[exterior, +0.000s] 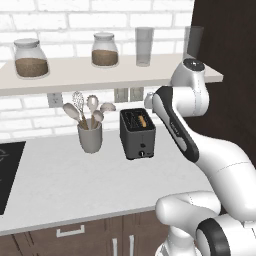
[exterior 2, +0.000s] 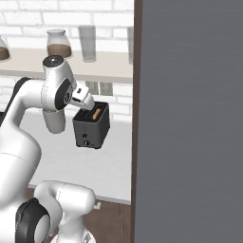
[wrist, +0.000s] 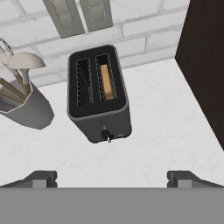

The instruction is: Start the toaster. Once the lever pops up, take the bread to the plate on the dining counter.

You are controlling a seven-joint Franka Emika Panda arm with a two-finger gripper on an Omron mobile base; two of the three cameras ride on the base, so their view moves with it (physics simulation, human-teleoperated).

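Light grey worktop (exterior: 75,175) against a white brick wall (exterior: 30,122). Black cooktop (exterior: 7,170) at the 9 o'clock edge of the left base view. A shelf (exterior: 100,72) runs above the worktop: two lidded jars (exterior: 31,59) with brown fill, plus two clear glasses (exterior: 144,46). Three outlet plates (exterior: 129,94) sit on the wall under it. A tall dark panel (exterior 2: 190,118) takes the whole 3 o'clock half of the right base view.

Toaster (exterior: 137,133) stands upright on the worktop near the wall, knob face toward the base. Bread (wrist: 106,82) sits down in one slot, the one toward 3 o'clock in the hand view; other slot is bare. A grey utensil holder (exterior: 90,136) with spoons and a whisk stands just beside the toaster, at its 9 o'clock, not touching.

My arm is folded up high, elbow above shelf level, forearm angling down toward the toaster. My claw (wrist: 112,178) hangs above the worktop, clear of the toaster, looking down on it; toaster lies toward 12 o'clock from my fingertips (wrist: 41,178) in the hand view. Jaws are spread wide, nothing between them.
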